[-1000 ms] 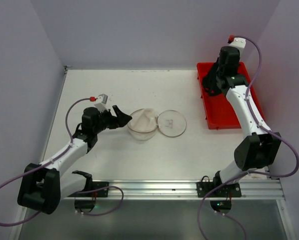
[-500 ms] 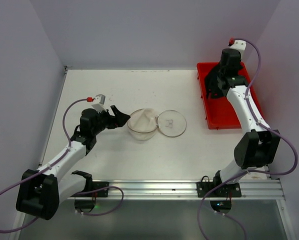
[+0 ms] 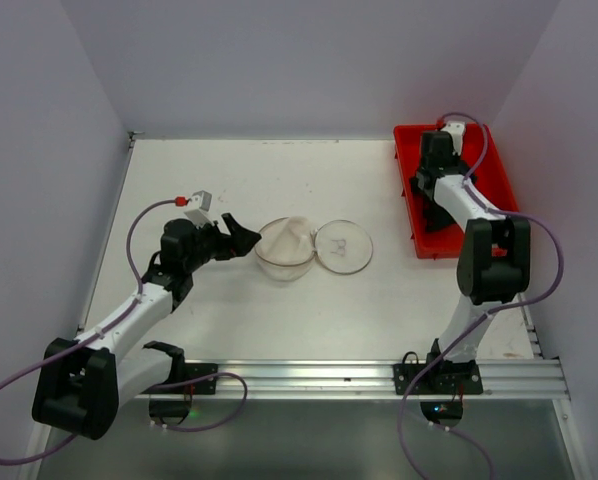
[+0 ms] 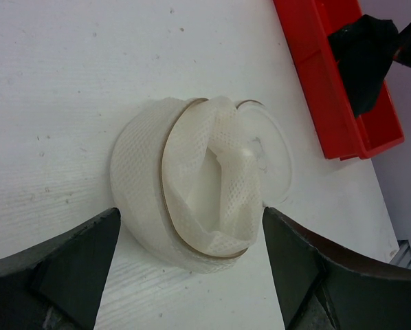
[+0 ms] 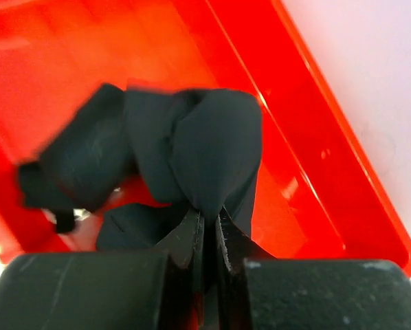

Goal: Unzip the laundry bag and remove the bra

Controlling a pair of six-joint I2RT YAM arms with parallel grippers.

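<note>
Right wrist view settles the main point: the right pincer [image 5: 204, 223] is closed, its two fingers pressed together on a fold of the bra [image 5: 185, 144]. The black cloth bunches straight ahead of the tips and spreads further to the left of the frame than to the right. Behind it is the floor of the red tray [image 5: 308, 158]. Whether the cloth touches that floor I cannot tell.

So the bra is out of the laundry bag [image 4: 212, 192] and over the tray, well apart from the bag. What is left, as I judge it, is a release, and that turns on the cloth sitting inside the tray walls rather than across one.

The left wrist view adds what the right cannot: the bag lies open on the tabletop [image 3: 229, 320], mesh slumped, wire rim showing, its lid [image 4: 274, 148] flat beside it on the tray side. It also shows the dark cloth near the tray's near wall.

From above, the left pincer [image 3: 243, 232] stands open just beside the bag, gripping nothing, and is by far the nearer arm to it. That view hides only part of the bra under the right arm's black links.
</note>
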